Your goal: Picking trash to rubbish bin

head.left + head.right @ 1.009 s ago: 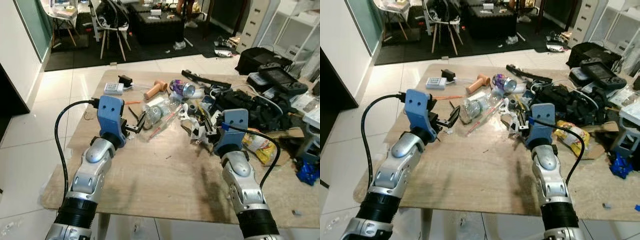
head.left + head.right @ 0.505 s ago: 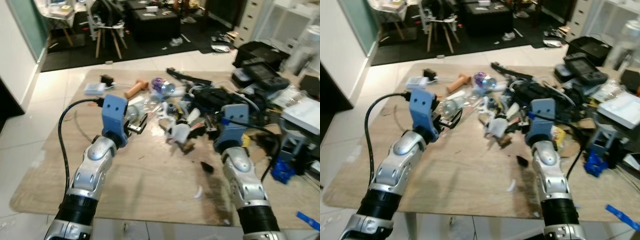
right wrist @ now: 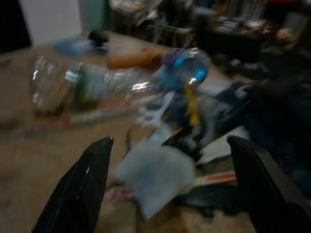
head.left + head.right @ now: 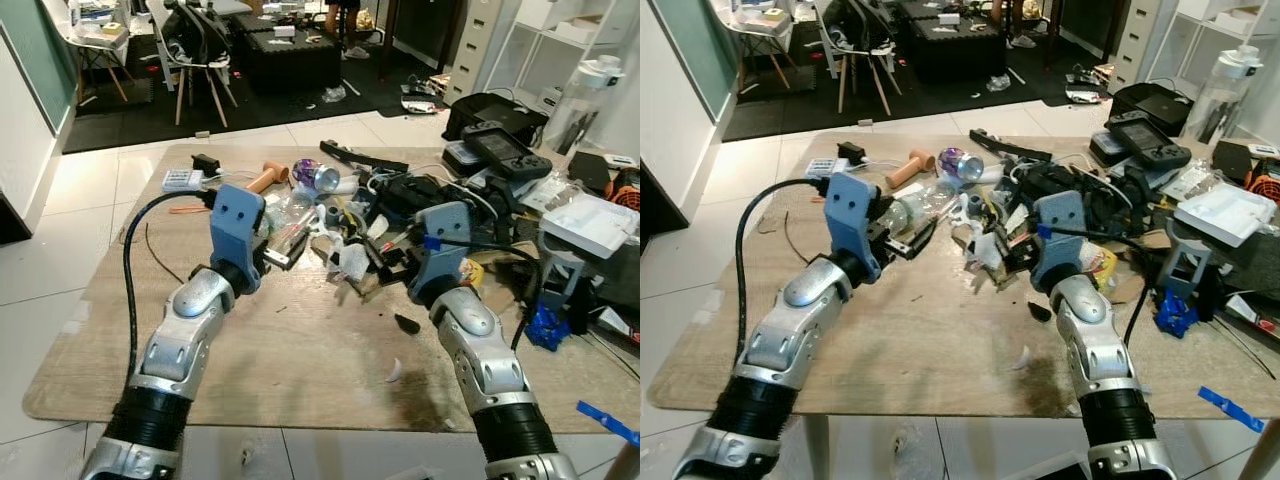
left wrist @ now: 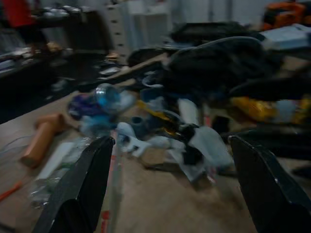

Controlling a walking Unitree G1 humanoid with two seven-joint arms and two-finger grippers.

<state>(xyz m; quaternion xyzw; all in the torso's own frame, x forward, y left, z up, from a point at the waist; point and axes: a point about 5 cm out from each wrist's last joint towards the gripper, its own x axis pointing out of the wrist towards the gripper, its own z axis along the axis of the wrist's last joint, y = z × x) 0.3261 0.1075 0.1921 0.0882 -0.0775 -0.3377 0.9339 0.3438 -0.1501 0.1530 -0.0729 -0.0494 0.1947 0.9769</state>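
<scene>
A heap of trash lies on the wooden table (image 4: pixel 200 340): a crushed clear bottle (image 4: pixel 287 214), a purple can (image 4: pixel 318 177), crumpled white paper (image 4: pixel 350 258) and a yellow packet (image 4: pixel 470 272). My left gripper (image 4: pixel 278 250) hovers open just in front of the clear bottle, nothing between its fingers (image 5: pixel 82 189). My right gripper (image 4: pixel 386 265) is open too, low over the table by the white paper (image 3: pixel 155 172), with the can (image 3: pixel 187 70) further ahead. Neither gripper holds anything.
A tan handle (image 4: pixel 262 178) and a white power strip (image 4: pixel 180 180) lie at the far left of the table. Black bags, cables and a game controller (image 4: pixel 500 150) crowd the right side. Small scraps (image 4: pixel 405 323) lie near the front. Chairs stand on the floor beyond.
The whole picture has shifted because the camera moved, and the right side of the table has come into view. Both grippers stay open at the edge of the heap.
</scene>
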